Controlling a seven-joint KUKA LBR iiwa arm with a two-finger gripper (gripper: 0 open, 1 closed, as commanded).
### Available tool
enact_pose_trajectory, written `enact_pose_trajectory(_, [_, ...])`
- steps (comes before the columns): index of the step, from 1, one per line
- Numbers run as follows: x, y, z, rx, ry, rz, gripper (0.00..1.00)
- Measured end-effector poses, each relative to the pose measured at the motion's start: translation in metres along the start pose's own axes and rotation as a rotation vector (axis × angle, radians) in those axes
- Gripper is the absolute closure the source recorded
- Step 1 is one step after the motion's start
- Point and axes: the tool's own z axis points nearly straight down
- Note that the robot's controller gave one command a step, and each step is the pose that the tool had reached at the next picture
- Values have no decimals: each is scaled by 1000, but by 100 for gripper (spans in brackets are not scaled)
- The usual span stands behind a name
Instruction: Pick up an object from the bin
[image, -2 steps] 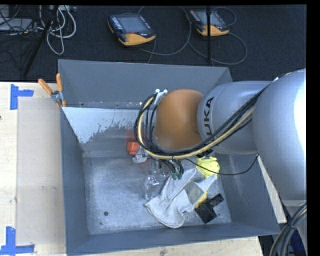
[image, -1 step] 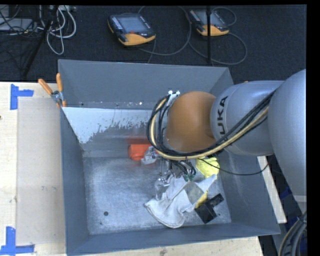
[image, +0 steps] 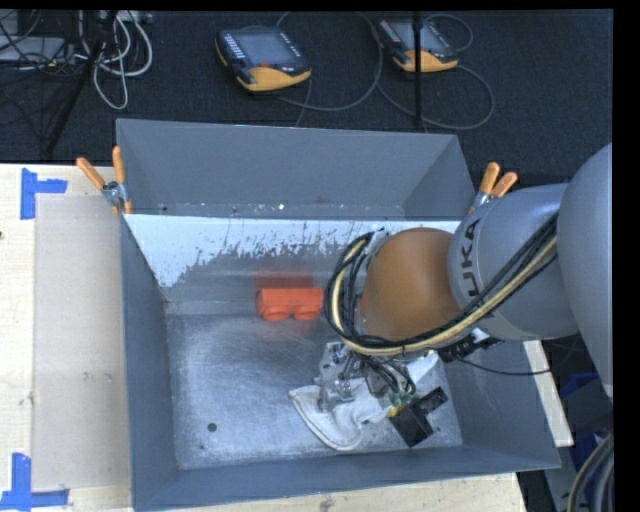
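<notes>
Reaching in from the right, the arm (image: 530, 255) comes over the right rim of the grey metal bin (image: 280, 175) and bends down into its right half. The wrist carries a rounded orange-brown cover (image: 405, 280). A bundle of black and yellow cables (image: 345, 300) loops round the cover's left and lower sides.

The gripper (image: 338, 385) sits low under the cover, close to the bin floor, in the front right part of the bin. Its metal tip is right over a white crumpled thing (image: 325, 425), soft-looking, lying on the floor near the front wall. The tip overlaps the upper edge of that thing and looks to be touching it, but contact is not certain. Open or closed: cannot tell, as the tip is cluttered by cables and blends with the white behind it. Whether it grips the white crumpled thing: cannot tell.

A small black boxy piece (image: 415, 425) sits tilted just right of the white crumpled thing, toward the front right corner. Thin wires run near it. Loose item or robot part: cannot tell.

An orange block (image: 290, 302), oblong with two rounded lobes on its lower side, lies at the foot of the back wall. It is left of the cover and well apart from the gripper.

The floor is scuffed whitish, with a small dark spot (image: 212, 428) near the front left.
</notes>
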Motion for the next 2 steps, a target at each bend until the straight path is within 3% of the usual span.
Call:
enact_pose_trajectory(1, [0, 0, 0, 0, 0, 0, 100])
enact_pose_trajectory(2, [8, 3, -42, 0, 9, 26, 100])
